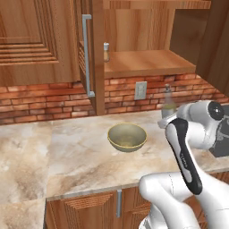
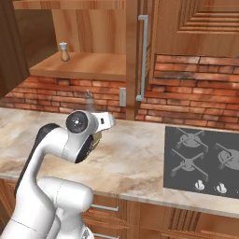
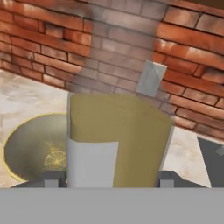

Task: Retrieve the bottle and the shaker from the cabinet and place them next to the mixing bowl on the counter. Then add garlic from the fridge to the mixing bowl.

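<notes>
Red brick backsplash (image 1: 40,100) running behind worktop. Grey wall outlet (image 1: 140,90) sitting on brick. Black gas hob (image 2: 203,158) lying flush in stone at right. Wooden base drawers (image 1: 96,205) showing below, light falling evenly.

A home kitchen, rendered: a marble-patterned surface (image 1: 67,152) over wooden base cabinets, a red brick backsplash (image 1: 40,100) with what looks like a wall socket (image 1: 140,90), wooden wall cabinet (image 1: 147,40), and a black hob (image 2: 205,158).
</notes>
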Robot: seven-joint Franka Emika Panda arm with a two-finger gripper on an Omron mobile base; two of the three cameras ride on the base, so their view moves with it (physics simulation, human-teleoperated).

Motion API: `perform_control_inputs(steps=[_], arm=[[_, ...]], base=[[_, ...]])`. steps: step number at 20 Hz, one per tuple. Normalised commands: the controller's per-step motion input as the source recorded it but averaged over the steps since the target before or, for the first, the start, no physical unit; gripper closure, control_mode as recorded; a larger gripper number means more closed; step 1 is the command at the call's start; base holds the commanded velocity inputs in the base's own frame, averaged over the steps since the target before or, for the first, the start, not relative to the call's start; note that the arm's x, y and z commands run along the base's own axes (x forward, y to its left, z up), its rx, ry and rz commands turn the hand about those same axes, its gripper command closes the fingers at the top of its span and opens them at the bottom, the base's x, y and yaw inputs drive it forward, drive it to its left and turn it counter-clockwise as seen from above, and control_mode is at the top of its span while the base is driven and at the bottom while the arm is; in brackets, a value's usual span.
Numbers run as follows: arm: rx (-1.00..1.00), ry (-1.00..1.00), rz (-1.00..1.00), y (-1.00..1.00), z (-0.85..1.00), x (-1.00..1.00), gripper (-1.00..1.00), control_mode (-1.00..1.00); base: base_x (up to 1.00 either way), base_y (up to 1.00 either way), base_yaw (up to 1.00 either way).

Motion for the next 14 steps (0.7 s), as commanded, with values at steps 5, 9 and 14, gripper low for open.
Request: perform_control_inputs(steps=[5,9,14], arm=[[0.00,-0.01,-0.05,-0.13,-0.06,0.44,1.00,-1.00],[0.00,0.00,0.00,-0.21,0.00,0.35,1.00,-1.00],[0.02,0.00,0.01,-0.11,-0.06,0.10,1.00,-1.00]], base=[[0.00,0.00,0.00],[0.00,0.00,0.00],[0.00,0.00,0.00]])
